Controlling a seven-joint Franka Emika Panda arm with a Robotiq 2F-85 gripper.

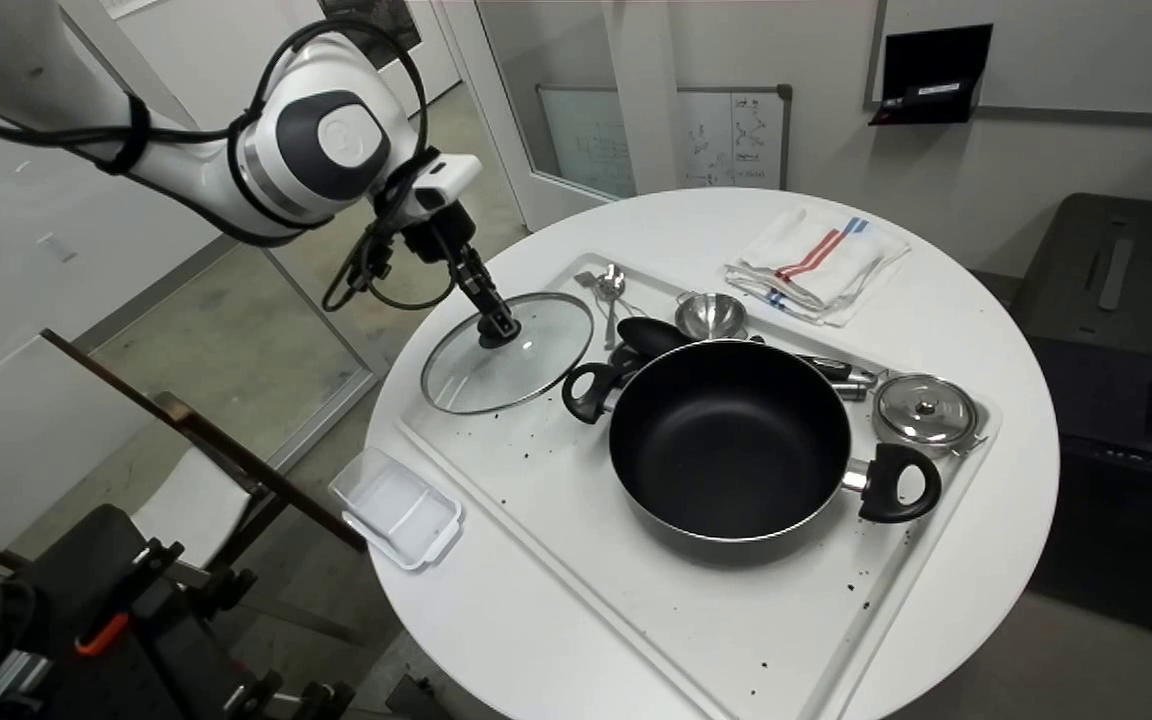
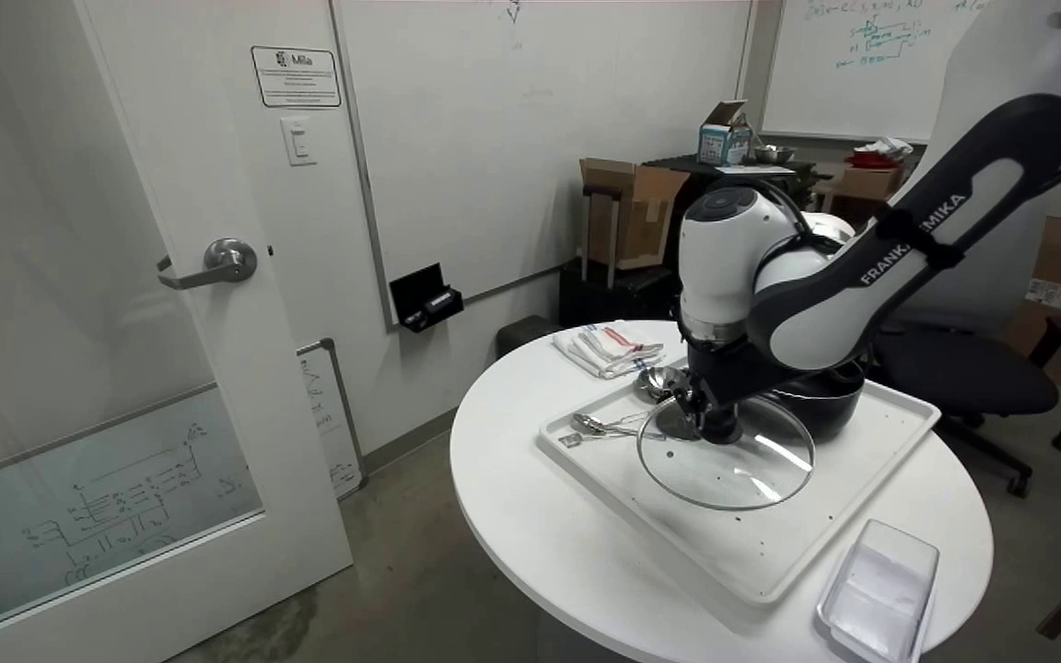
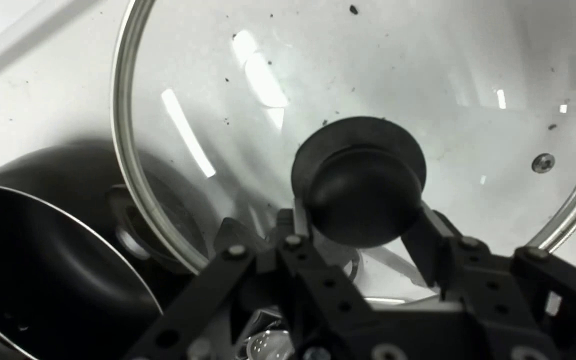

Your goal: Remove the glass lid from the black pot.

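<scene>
Glass lid out beside the black pot, knob pinched in the gripper, jaws just knob-wide, so lift-off looks done and now it wants a gentle set-down

Glossy glass lid, smooth pot

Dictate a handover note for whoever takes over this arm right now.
Gripper: jaws closed on the black knob of the glass lid.
Where: lid beside the black pot, over the tray; it's held clear of the tray. Pot sits uncovered on the tray.
Done: lid off the pot.
Left: probably lower it, open the jaws and back away.
</scene>
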